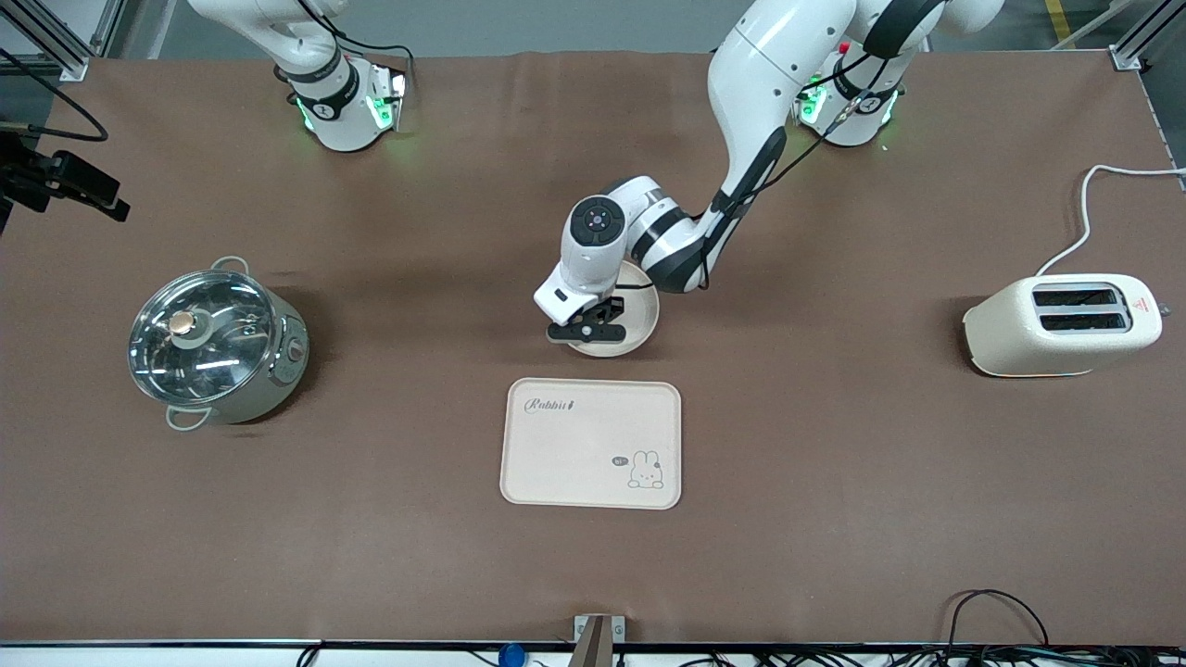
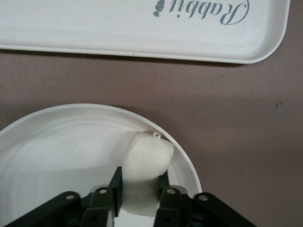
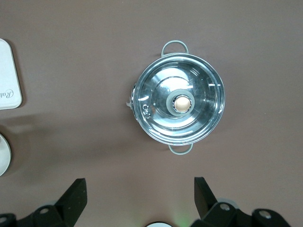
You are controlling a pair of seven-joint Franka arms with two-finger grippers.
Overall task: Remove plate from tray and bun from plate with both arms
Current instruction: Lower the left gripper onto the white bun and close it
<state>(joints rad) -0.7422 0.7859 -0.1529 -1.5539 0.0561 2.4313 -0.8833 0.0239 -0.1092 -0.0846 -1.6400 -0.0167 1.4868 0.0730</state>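
The round cream-white plate (image 1: 641, 320) lies on the brown table just farther from the front camera than the tray. My left gripper (image 1: 586, 330) is low over the plate. In the left wrist view the left gripper (image 2: 140, 176) is shut on the pale bun (image 2: 147, 156), one black finger on each side. The bun's free end reaches the raised rim of the plate (image 2: 57, 142). I cannot tell whether the bun rests on the plate. My right gripper (image 3: 138, 184) is open and empty, held high and looking down on the pot; it is at the left edge of the front view.
The rectangular cream tray (image 1: 556, 463) with the rabbit drawing lies nearer the front camera than the plate; its edge shows in the left wrist view (image 2: 94, 28). A steel pot with a glass lid (image 1: 215, 343) stands toward the right arm's end. A cream toaster (image 1: 1066, 324) stands toward the left arm's end.
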